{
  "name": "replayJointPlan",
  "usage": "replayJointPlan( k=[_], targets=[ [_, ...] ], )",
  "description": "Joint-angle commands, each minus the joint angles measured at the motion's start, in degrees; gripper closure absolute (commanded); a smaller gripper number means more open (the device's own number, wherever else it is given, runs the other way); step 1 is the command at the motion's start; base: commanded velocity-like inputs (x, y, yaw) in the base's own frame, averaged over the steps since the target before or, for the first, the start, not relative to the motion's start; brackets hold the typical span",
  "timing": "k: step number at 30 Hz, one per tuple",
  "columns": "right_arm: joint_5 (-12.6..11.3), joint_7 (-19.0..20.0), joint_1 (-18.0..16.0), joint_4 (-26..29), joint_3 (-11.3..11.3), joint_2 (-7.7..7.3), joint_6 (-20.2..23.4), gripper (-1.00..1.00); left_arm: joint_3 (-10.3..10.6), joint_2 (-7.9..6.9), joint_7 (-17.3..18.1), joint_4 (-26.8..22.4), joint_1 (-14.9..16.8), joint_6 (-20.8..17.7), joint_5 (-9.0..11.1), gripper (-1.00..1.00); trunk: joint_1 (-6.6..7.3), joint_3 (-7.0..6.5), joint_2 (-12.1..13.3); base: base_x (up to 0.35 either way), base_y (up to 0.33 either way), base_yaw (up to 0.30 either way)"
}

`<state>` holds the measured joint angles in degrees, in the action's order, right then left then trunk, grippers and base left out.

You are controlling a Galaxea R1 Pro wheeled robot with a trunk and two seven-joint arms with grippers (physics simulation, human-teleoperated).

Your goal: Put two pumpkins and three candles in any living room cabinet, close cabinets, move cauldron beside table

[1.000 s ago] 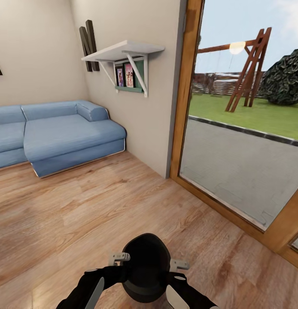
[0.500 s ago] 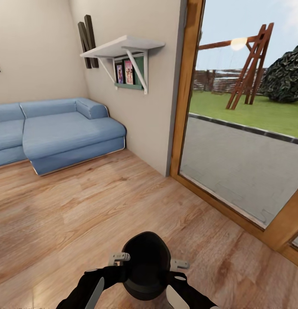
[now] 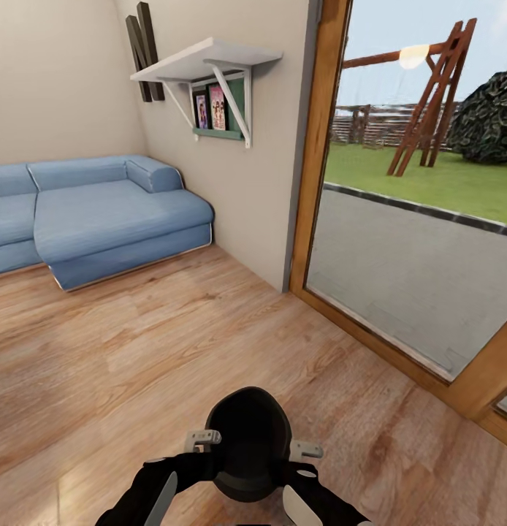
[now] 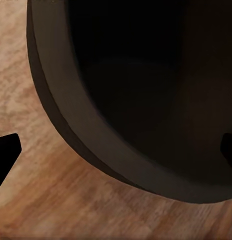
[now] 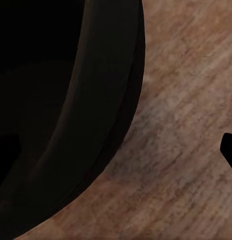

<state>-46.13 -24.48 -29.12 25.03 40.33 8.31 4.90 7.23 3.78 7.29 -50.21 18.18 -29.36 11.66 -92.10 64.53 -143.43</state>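
While the robot stood on the wooden floor (image 3: 173, 343) near the corner of the living room, the head view had the black cauldron (image 3: 248, 442) low and centre, carried between both arms just in front of the trunk. The left gripper (image 3: 202, 439) sat against the pot's left side and the right gripper (image 3: 306, 451) against its right side, one at each flank of the rim, and the cauldron looked clear of the floor. Beyond it, well apart, the blue sofa (image 3: 100, 219) ran along the far wall, a white shelf (image 3: 202, 62) with framed pictures hung on the side wall, and the big wood-framed window (image 3: 421, 183) opened onto grass and a swing frame.

From the left wrist view, the cauldron's thick dark rim (image 4: 80, 145) curved right across, the hollow inside black, with floorboards beneath. One dark fingertip (image 4: 5, 152) sat outside the wall and another showed at the far edge over the hollow, so the jaws straddled the rim; whether they actually pinched it, I couldn't tell.

From the right wrist view, same story: the rim (image 5: 103, 135) swept past, one fingertip (image 5: 230, 150) over the boards outside it. Grip there, can't say either.
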Motion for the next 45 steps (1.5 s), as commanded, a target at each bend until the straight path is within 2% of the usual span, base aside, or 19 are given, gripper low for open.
replayJointPlan(
  k=[1,7,36,40,42,45],
  targets=[
    [-0.19,-0.48,-0.06,0.11,0.45,-0.05,0.28,-1.00,-0.10,0.00,0.01,-0.06,0.02,-0.23,0.23,-1.00,0.01,0.05,-0.02,0.000,0.000,0.000],
    [-0.19,-0.48,-0.06,0.11,0.45,-0.05,0.28,-1.00,-0.38,0.00,0.00,-0.06,0.02,0.73,0.28,-1.00,-0.12,1.16,-0.09,0.000,0.000,0.000],
    [-0.19,-0.48,-0.06,0.11,0.45,-0.05,0.28,-1.00,-0.73,0.00,-0.07,-0.06,0.02,0.88,0.23,-1.00,-0.12,1.16,-0.09,0.046,0.000,0.000],
    [-0.19,-0.48,-0.06,0.11,0.45,-0.05,0.28,-1.00,-2.10,0.00,-0.14,-0.06,0.02,0.88,0.21,-1.00,-0.12,1.16,-0.09,0.054,0.039,0.000],
    [-0.19,-0.48,-0.06,0.11,0.45,-0.05,0.28,-1.00,-2.68,0.00,-0.83,-0.06,0.02,0.88,0.20,-1.00,-0.12,1.16,-0.09,0.014,0.010,0.000],
    [-0.19,-0.48,-0.06,0.11,0.45,-0.05,0.26,-1.00,-3.11,0.05,-4.17,-0.06,0.02,0.88,0.29,-1.00,-0.12,1.16,-0.09,0.005,0.003,0.000]
  ],
)
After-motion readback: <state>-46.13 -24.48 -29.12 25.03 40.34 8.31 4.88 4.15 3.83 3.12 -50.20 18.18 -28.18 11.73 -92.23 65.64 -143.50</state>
